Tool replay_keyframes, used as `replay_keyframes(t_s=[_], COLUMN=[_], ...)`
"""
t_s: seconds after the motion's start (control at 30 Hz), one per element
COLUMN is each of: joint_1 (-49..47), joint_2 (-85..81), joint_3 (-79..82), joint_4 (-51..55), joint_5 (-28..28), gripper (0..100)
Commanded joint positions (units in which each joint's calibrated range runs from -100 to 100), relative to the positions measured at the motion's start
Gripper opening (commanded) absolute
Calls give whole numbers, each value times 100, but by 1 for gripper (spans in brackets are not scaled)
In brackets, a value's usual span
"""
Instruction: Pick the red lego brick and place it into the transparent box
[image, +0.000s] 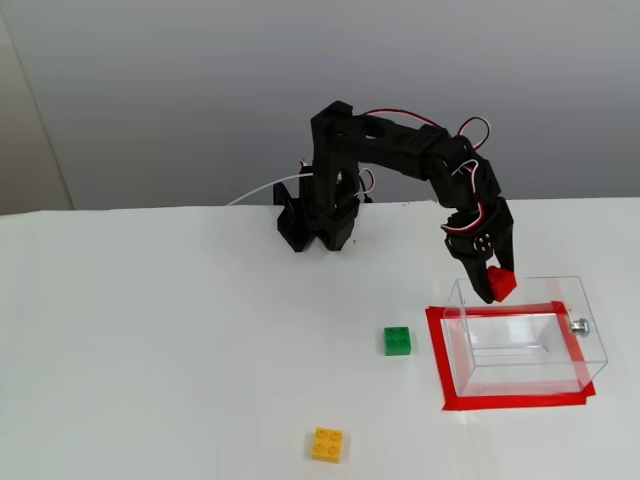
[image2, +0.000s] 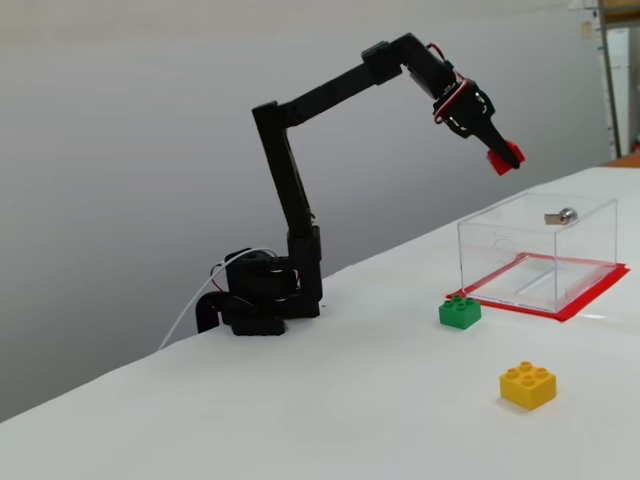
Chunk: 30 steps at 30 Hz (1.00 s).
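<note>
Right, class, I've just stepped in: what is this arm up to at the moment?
The arm's end effector is shut on the red lego brick and holds it in the air above the open top of the transparent box, near its rear wall. The box stands inside a red tape rectangle and looks empty. A green brick and a yellow brick lie untouched on the white table.

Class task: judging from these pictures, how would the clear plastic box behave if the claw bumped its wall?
The clear plastic rectangular box looks thin-walled and empty, so probably light and apt to slide. Its broad base inside the red tape rectangle suggests tipping is unlikely. Walls look rigid.
</note>
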Motion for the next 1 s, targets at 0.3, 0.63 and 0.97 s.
replay_keyframes(t_s=[0.3, 0.63, 0.97], joint_1=[-533, -644, -703], joint_2=[1024, 1804, 1830], joint_3=[-627, -1712, -1649], joint_4=[-511, -459, -511], joint_5=[40, 40, 40], gripper=[12, 13, 13])
